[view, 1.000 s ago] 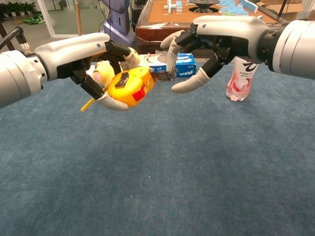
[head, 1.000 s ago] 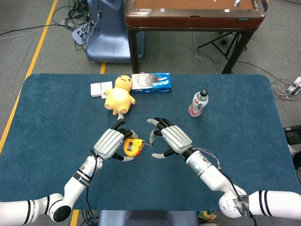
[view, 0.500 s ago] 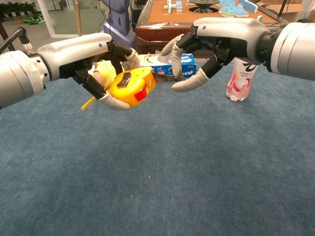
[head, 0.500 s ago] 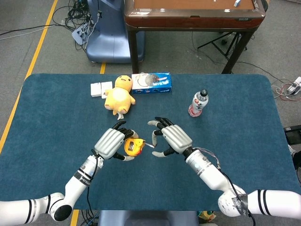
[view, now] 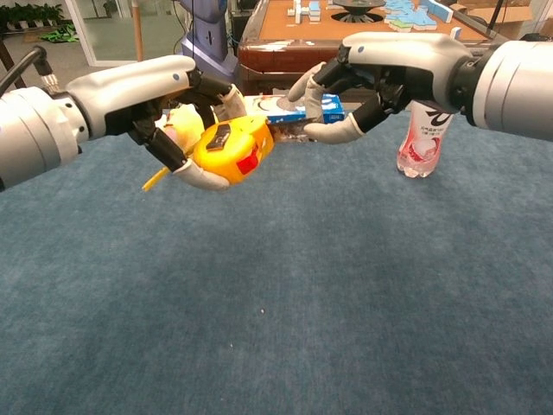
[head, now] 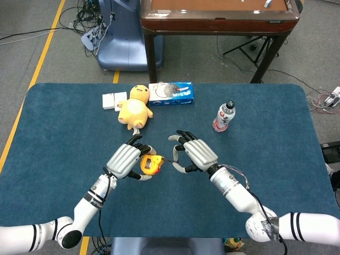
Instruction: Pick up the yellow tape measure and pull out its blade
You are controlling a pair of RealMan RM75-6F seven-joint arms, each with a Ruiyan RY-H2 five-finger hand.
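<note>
Left hand (head: 126,161) is gripping the one yellow tape measure (head: 150,164), holding it above the tabletop (head: 64,138) near its middle. Right hand (head: 195,155), at the tape's 3 o'clock, is pinching the blade tip (view: 289,133) between thumb and a finger.

Counting elsewhere: one plush toy (head: 135,108) at 12 o'clock, one blue box (head: 171,93), one bottle (head: 224,116), two white packets (head: 114,100).

Chest view is showing the tape's red button (view: 249,160); head view is not.
</note>
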